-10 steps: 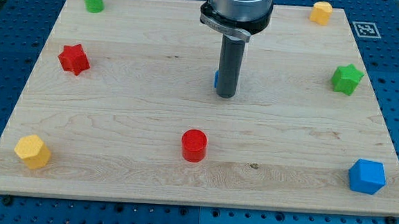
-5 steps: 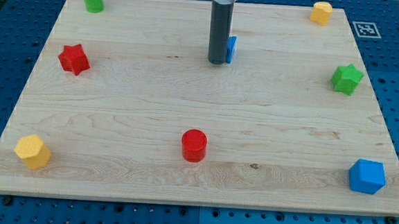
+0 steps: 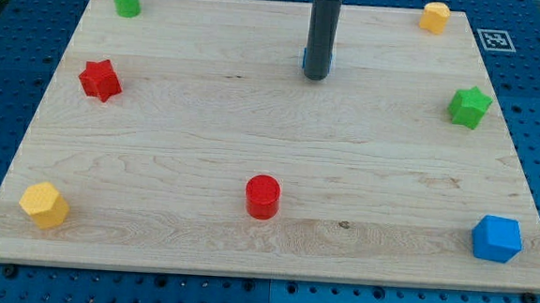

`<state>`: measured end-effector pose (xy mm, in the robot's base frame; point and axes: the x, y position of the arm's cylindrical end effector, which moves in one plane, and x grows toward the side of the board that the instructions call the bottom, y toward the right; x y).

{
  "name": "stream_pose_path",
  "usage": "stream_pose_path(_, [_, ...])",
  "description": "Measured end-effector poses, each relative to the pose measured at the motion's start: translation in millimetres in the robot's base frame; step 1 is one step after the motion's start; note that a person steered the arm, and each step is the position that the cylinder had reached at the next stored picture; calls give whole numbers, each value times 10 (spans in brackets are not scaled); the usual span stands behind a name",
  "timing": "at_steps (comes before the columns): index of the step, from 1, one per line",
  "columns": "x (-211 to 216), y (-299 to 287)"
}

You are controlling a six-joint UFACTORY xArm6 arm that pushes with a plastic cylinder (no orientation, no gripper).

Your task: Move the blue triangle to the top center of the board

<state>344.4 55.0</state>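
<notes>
My dark rod comes down from the view's top, and my tip [image 3: 316, 77] rests on the board in its upper middle part. The blue triangle [image 3: 306, 57] is almost wholly hidden behind the rod; only thin blue slivers show at the rod's left and right edges, just above the tip. The tip sits right against it, on the side nearer the view's bottom.
A green cylinder [image 3: 124, 0] at top left, a yellow block [image 3: 435, 17] at top right, a red star [image 3: 100, 79] at left, a green star [image 3: 469, 106] at right, a red cylinder [image 3: 263, 196] at bottom middle, a yellow block [image 3: 43, 203] at bottom left, a blue block [image 3: 497, 239] at bottom right.
The rod moved up the board towards the view's top, then slightly right. The blue triangle went up with it and now shows at both of the rod's edges instead of only its right.
</notes>
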Motion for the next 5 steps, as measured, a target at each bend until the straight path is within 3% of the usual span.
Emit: stream_pose_path(5, [-722, 169])
